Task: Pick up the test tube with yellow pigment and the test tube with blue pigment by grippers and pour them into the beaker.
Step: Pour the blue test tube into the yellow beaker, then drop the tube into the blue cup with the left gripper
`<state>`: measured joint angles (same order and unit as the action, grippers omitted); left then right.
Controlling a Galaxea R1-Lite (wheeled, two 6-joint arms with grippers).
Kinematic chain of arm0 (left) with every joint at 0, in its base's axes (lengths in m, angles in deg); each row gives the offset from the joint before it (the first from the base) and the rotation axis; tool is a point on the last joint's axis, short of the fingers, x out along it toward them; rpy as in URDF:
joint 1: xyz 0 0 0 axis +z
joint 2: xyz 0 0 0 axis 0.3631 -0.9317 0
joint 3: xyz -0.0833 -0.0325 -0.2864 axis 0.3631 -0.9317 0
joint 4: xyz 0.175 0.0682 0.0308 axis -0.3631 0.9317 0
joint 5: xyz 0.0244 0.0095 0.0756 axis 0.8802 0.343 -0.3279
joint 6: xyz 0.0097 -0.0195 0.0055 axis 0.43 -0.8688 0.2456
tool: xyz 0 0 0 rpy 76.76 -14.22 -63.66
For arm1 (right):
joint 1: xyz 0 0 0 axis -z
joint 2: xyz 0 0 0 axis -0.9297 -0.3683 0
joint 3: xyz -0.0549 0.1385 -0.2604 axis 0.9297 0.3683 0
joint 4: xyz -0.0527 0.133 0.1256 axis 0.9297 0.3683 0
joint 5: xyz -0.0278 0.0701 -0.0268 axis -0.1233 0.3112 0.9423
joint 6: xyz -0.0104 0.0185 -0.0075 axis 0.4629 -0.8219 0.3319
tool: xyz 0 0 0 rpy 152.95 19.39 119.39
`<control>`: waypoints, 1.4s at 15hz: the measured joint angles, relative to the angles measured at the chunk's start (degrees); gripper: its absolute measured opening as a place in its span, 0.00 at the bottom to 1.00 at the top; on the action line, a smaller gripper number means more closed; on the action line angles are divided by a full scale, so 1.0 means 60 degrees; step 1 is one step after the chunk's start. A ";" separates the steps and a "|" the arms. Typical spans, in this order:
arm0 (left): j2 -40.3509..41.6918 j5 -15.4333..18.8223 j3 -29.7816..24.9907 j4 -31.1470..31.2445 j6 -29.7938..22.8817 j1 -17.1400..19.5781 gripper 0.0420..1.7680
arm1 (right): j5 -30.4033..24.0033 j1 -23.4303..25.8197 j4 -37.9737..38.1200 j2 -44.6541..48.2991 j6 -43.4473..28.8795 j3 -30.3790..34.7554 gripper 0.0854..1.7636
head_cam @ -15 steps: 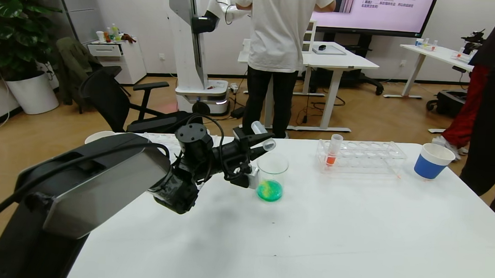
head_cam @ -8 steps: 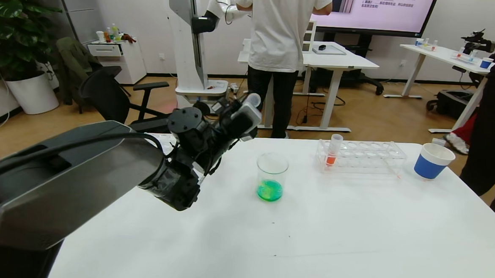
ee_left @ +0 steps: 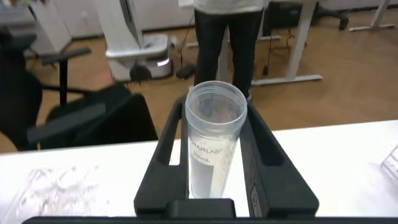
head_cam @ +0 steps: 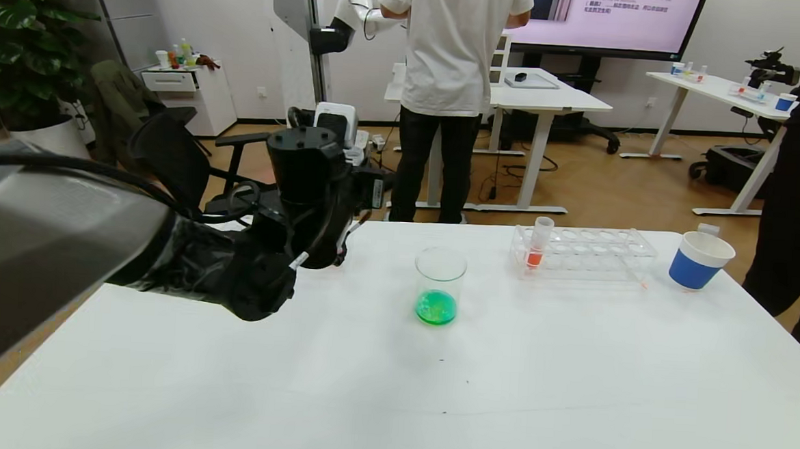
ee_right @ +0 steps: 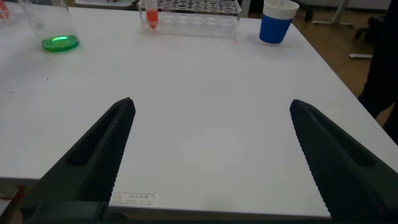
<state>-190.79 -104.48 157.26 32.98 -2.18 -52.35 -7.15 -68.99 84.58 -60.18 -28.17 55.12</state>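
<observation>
My left gripper (head_cam: pixel 350 162) is raised over the table's far left edge, left of the beaker, and points away from me. In the left wrist view it (ee_left: pixel 214 107) is shut on a clear test tube (ee_left: pixel 211 152) that stands upright and looks empty. No tube with yellow or blue liquid shows. The beaker (head_cam: pixel 439 285) stands mid-table with green liquid at its bottom, and also shows in the right wrist view (ee_right: pixel 55 31). My right gripper (ee_right: pixel 211 104) is open and empty above the table's near edge, out of the head view.
A clear tube rack (head_cam: pixel 585 253) with one orange-red tube (head_cam: pixel 538 244) stands at the far right. A blue-and-white paper cup (head_cam: pixel 698 260) sits beside it. A person stands behind the table, another at the right edge. A black chair stands at the far left.
My left gripper has drawn back from over the beaker to the left and up. The tube in it has turned from tilted over the beaker to upright.
</observation>
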 joint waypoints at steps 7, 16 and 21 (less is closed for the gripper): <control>0.1256 0.0703 -0.0010 0.1436 -0.1217 0.2751 0.27 | -0.0004 0.0000 0.0000 0.0000 0.0000 0.0000 0.98; 0.0638 0.2491 -0.0445 0.0861 -0.1254 0.6278 0.27 | 0.0000 0.0000 0.0000 0.0000 0.0000 0.0000 0.98; -0.0758 0.2454 0.0358 -0.0006 -0.1211 0.6581 0.27 | -0.0004 0.0000 0.0000 -0.0004 0.0000 0.0000 0.98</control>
<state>-195.34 -89.75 159.40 32.94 -9.44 -12.87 -7.18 -68.99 84.58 -60.21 -28.17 55.12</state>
